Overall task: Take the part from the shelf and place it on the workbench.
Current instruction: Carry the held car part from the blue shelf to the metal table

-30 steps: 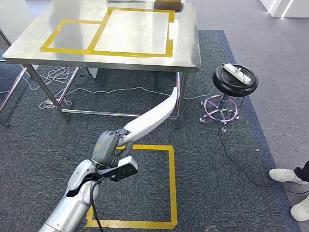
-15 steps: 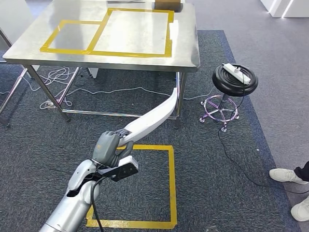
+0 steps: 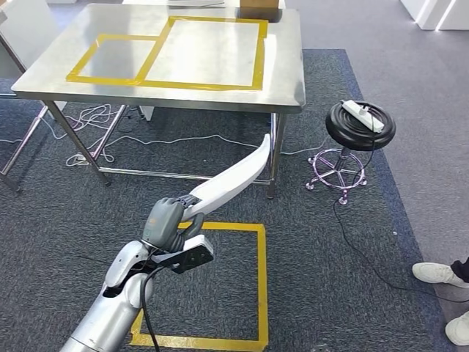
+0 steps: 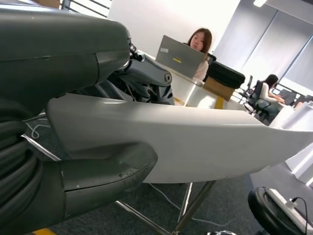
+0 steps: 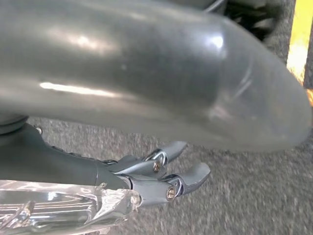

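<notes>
Change: the whole head view has shifted slightly down and right since the earlier frame, so the camera moved; the grip looks the same.
Left hand (image 3: 165,224): lower left, fingers clamped round the white part (image 3: 235,180).
Part: slanting up toward centre, over carpet, short of the workbench (image 3: 165,92).
Right hand (image 5: 162,174): fingers slightly apart, holding nothing, over carpet.

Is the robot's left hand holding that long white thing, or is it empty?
Holding it. The left hand grips one end of the long white part, which sticks out over the carpet toward the workbench.
</notes>
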